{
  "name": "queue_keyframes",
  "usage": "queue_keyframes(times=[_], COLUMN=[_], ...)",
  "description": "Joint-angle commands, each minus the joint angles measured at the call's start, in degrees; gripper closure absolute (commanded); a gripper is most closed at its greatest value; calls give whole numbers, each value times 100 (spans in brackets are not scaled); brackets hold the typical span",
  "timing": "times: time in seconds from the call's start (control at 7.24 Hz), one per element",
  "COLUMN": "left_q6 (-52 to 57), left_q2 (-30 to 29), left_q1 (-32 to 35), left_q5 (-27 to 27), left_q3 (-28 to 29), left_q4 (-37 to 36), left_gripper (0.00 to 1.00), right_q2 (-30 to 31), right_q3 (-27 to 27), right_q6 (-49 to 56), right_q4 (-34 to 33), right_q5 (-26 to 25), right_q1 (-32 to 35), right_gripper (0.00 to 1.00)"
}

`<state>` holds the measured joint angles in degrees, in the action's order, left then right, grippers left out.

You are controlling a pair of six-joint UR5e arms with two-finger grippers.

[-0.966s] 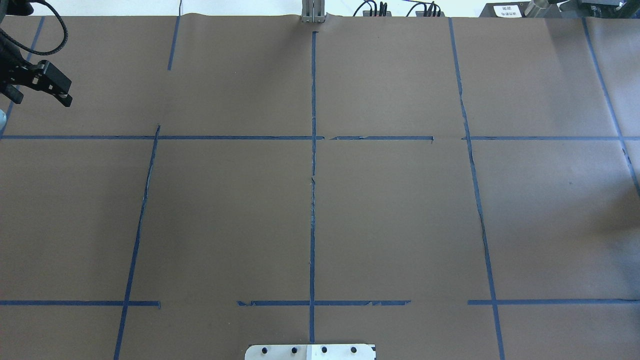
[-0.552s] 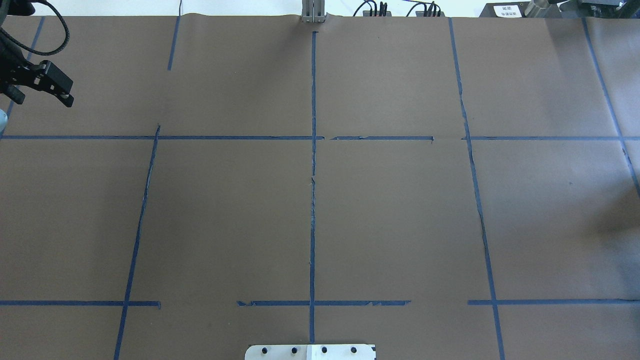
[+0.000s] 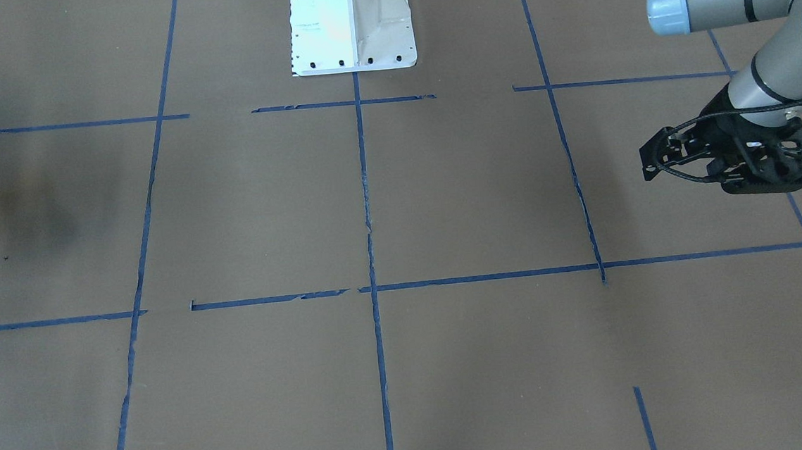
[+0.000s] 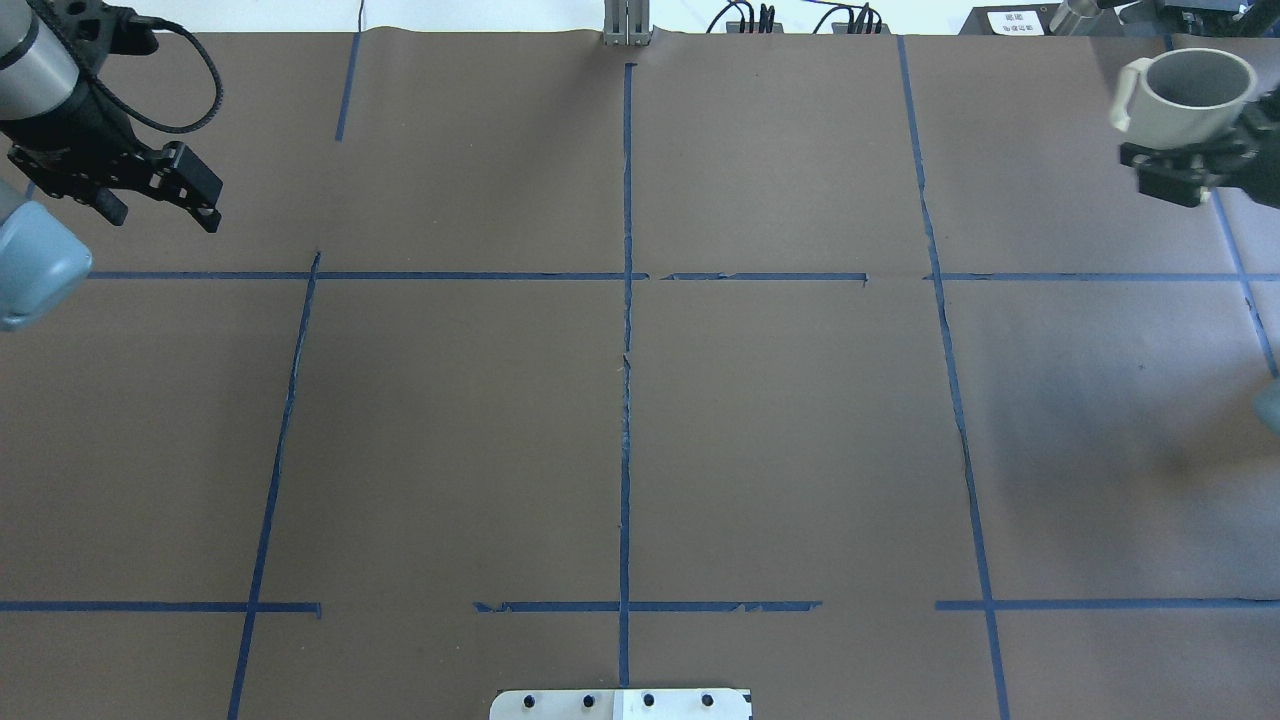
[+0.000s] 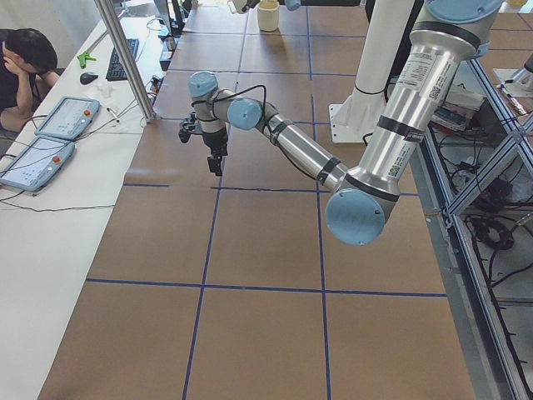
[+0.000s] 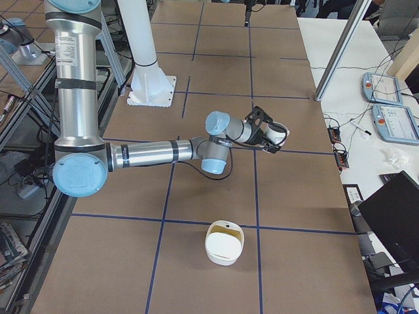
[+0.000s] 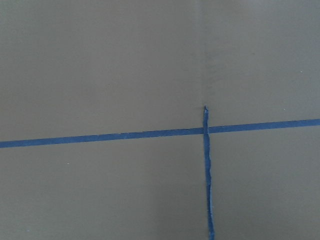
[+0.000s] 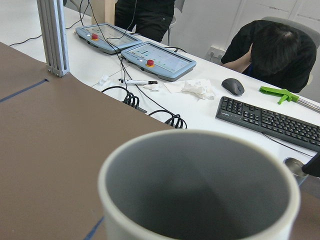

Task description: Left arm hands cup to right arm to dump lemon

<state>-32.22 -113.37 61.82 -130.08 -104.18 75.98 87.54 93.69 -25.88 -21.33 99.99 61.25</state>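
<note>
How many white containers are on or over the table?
2. A white mug, grey inside, is held in the right gripper over the far right of the brown table; a white tub stands on it at the right end. None seems hidden.

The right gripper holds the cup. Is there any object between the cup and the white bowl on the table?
Nothing visible does. In the exterior right view only brown paper with blue tape lies between the cup in the right gripper and the white bowl. The left gripper is far off on the other side.
</note>
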Motion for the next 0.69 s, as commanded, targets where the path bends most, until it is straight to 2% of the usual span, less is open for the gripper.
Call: queue_keyframes(times=[0.0, 0.14, 0.28, 0.55], left_q6=[-825, -1213, -2043, -3207], left_q2=[-325, -465, -728, -1045], left_q1=[-396, -512, -695, -820], left_q5=[0, 0, -9, -26], left_q3=[3, 98, 378, 766], left_q4=[40, 284, 721, 1697], left_gripper=[0, 0, 0, 0], right_q2=[-1146, -1613, -1992, -2407], right_q3=[-26, -17, -26, -26], right_q6=[-83, -501, -740, -751], right_q4=[-1123, -1572, -1976, -2331], right_q5=[-1057, -1496, -2196, -3008], right_q1=[-1059, -1507, -2103, -2756], right_gripper=[88, 87, 86, 80])
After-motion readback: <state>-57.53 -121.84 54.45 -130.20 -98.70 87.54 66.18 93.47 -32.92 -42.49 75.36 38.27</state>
